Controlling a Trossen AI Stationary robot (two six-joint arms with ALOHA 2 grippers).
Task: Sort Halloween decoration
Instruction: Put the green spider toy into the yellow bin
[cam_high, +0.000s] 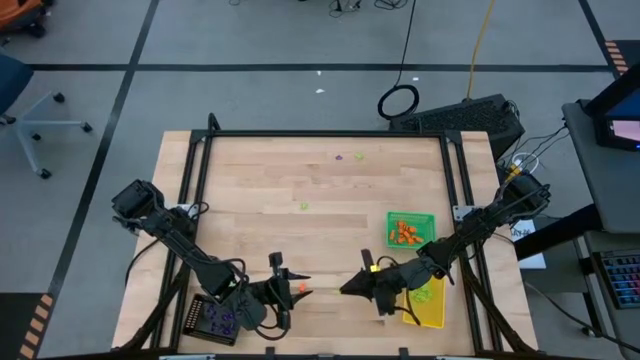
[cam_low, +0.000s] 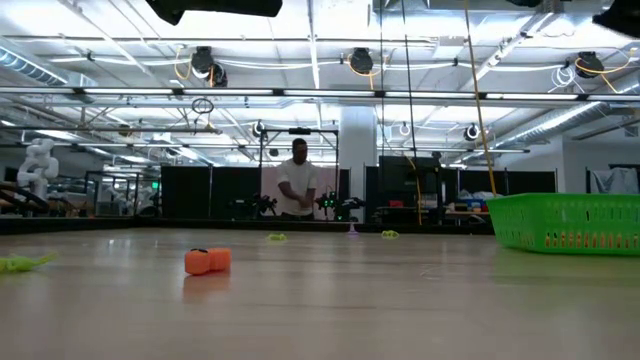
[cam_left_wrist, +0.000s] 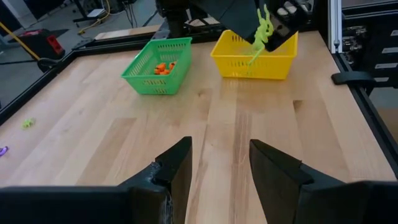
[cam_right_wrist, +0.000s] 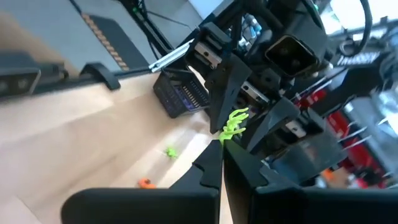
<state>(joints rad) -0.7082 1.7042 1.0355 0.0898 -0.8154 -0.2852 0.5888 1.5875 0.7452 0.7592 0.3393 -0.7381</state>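
Progress: the sort is judged partly done. Some Halloween decoration is already held in trays, while several trinkets are still seen loose on the wooden table (cam_high: 250, 190).

Black tray (cam_high: 213, 320): found at the lower left of the high view, beside the left arm. Purple pieces are seen inside it.

Left gripper (cam_high: 296, 287): placed low in the high view, just left of centre. Its fingers (cam_left_wrist: 177, 168) are spread apart with bare table between them in the left wrist view; nothing is held.

Orange trinket (cam_low: 208, 261): seen lying on the table at lower left of the low view, not yet sorted. In the high view it shows just beside the left gripper's tips.

Loose pieces: a lime green trinket (cam_high: 304, 206) is seen near the middle of the high view, and a purple one (cam_high: 339, 156) with another green one (cam_high: 359, 155) toward the upper middle. All are left to be sorted.

Right gripper (cam_high: 352, 287): set low in the high view, just right of centre, well short of the trays. Its fingers are pressed together on a lime green trinket (cam_right_wrist: 233, 124), which sticks up from the tips in the right wrist view.

Green tray (cam_high: 411, 229): placed right of centre in the high view. Orange pieces are gathered inside it.

Yellow tray (cam_high: 432, 305): placed at the lower right of the high view, below the green tray and partly hidden by the right arm. Lime green pieces are seen inside it.
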